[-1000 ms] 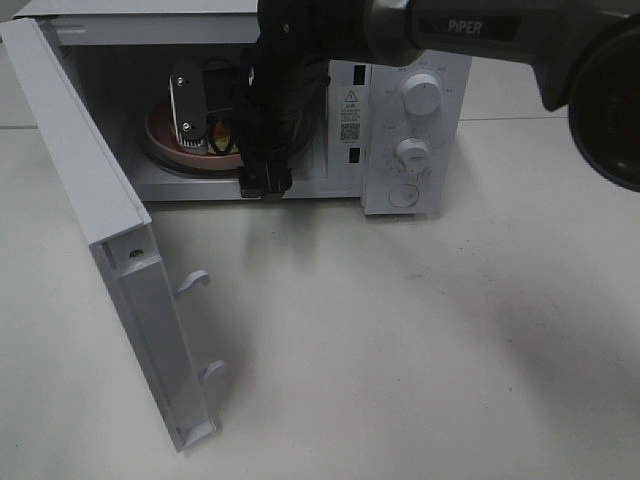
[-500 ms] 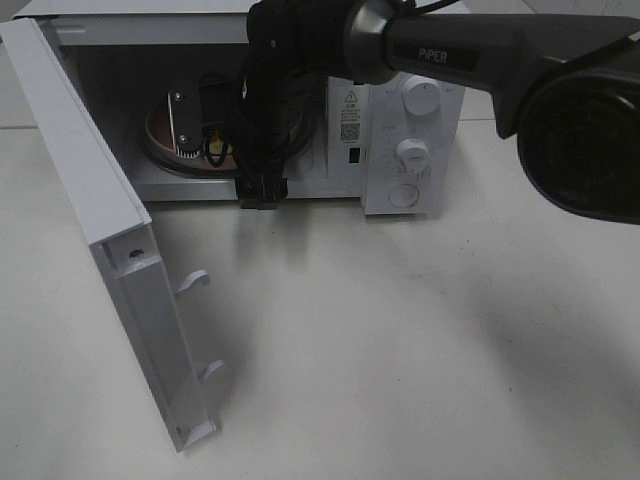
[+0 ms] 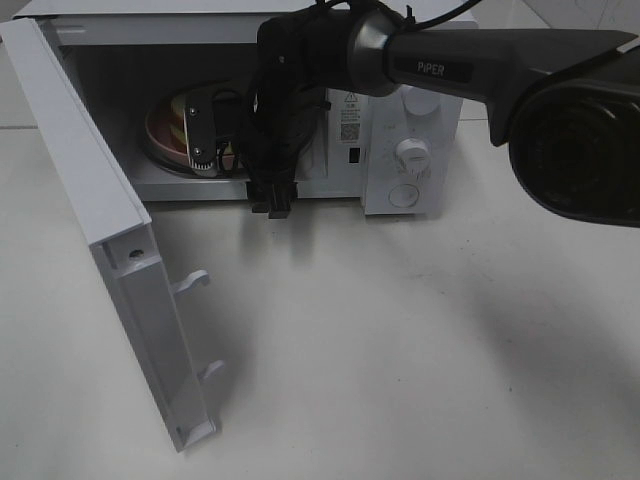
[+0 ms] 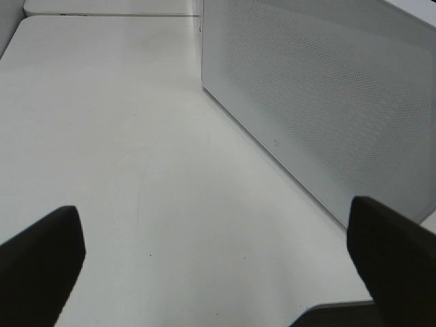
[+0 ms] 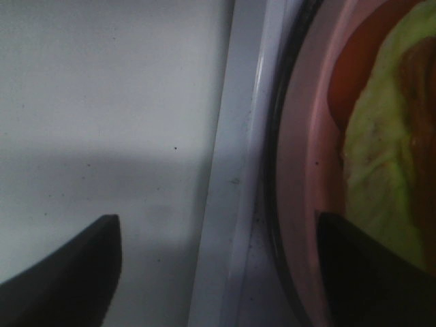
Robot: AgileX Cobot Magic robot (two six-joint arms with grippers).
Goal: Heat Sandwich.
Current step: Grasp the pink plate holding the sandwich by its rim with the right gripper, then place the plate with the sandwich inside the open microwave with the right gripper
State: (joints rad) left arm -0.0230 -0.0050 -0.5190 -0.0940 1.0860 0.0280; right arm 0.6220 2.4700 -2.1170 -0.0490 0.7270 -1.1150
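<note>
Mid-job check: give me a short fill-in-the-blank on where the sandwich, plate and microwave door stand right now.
1. The sandwich lies on a plate whose colour is ____.
2. The plate sits inside the ____.
3. The microwave door is ____.
4. The arm reaching to the microwave opening ends in the ____ gripper.

Missing words: pink; microwave; open; right

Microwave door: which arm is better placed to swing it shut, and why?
Left, probably. Its open tool faces what looks like the door from outside. The right tool sits in the microwave opening beside the sandwich, blocking the swing.
</note>
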